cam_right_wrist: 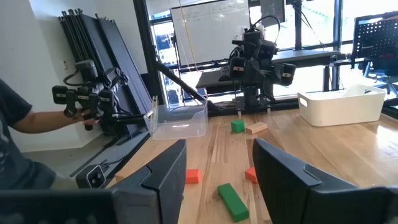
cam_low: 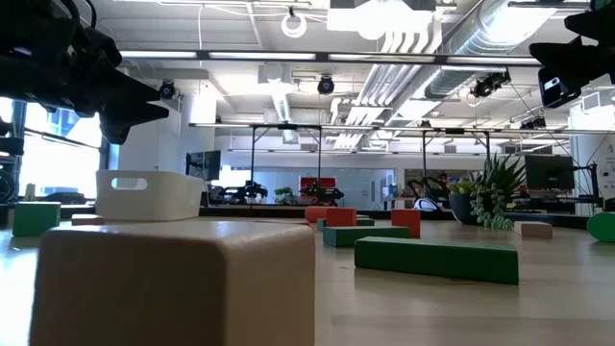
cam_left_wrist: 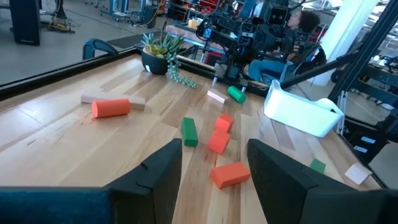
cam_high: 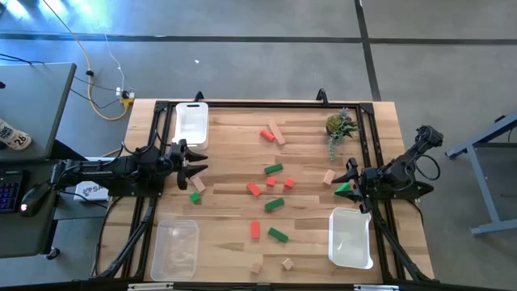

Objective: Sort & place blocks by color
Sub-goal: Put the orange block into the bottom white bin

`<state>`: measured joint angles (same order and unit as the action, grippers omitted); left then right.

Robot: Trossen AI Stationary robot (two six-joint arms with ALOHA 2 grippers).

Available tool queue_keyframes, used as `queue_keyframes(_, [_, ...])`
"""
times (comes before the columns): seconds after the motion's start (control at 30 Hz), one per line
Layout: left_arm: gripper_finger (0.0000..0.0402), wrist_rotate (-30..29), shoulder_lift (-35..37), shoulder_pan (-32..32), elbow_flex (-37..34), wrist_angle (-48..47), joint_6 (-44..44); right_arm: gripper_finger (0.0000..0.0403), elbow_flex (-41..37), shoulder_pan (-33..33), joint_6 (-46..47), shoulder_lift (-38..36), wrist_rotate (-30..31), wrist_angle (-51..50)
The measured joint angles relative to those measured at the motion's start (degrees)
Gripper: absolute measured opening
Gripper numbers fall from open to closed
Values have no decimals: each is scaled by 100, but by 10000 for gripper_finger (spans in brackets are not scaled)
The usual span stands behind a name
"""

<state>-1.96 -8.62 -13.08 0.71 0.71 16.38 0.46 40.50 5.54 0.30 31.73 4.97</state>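
A robotics lab or workshop: exposed ceiling ducts [cam_low: 480, 38] and strip lights above an open hall; more robot arms [cam_low: 322, 192] on distant benches; a whiteboard [cam_right_wrist: 208, 28]; a polished concrete floor [cam_high: 258, 48] around the desk [cam_high: 234, 162].

In the low view, a tan block [cam_low: 178, 284] is filling the foreground, cut off at the bottom edge. My right wrist view is cropping a person [cam_right_wrist: 25, 140] at the edge; my fingertips are lying inside both wrist views.
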Motion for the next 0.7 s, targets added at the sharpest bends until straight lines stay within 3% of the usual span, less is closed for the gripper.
queue_keyframes(0.7, [170, -39, 0, 0, -1, 0, 103, 172, 1, -1, 494, 0, 271, 2])
